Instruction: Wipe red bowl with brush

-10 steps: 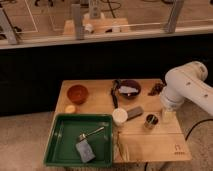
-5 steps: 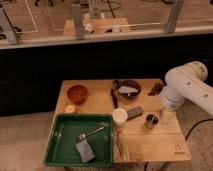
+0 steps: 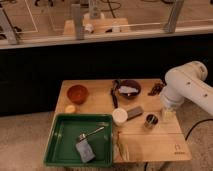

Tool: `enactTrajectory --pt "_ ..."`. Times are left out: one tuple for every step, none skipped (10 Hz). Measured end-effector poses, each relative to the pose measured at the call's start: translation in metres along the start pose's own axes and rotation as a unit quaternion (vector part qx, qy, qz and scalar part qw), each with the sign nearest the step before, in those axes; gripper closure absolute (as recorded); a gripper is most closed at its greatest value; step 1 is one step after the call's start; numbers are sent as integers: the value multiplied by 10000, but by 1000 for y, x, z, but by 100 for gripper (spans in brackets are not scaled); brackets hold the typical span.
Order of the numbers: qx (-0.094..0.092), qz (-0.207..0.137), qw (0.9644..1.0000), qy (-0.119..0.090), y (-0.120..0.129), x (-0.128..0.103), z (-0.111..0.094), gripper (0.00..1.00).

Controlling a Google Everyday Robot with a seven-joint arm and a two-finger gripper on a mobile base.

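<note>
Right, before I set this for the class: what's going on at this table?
A one-armed robot is meant to wipe the red bowl with the brush, but it has not picked the brush up yet. Its gripper hangs over the right side of the table, apart from both. The brush lies near the table's middle, beside a dark bowl. The red bowl sits at the left rear, untouched.
</note>
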Motion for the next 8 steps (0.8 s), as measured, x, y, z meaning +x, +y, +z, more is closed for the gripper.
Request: enactTrajectory --pt "12 -64 10000 -32 -7 -13 -1 20" --pt "39 -130 9999 -48 -14 -30 -2 20" --pt "74 -202 9998 -32 -25 -46 -5 20" --pt "155 -304 9994 -43 -44 -68 -13 20" --pt "201 -373 9991 -61 -56 -83 -19 20" --pt "231 -453 9987 -89 -68 -101 -24 20" --pt "222 -538 9982 -146 -84 -126 -27 20" --pt "207 -577 9979 -189 -95 -141 -27 20"
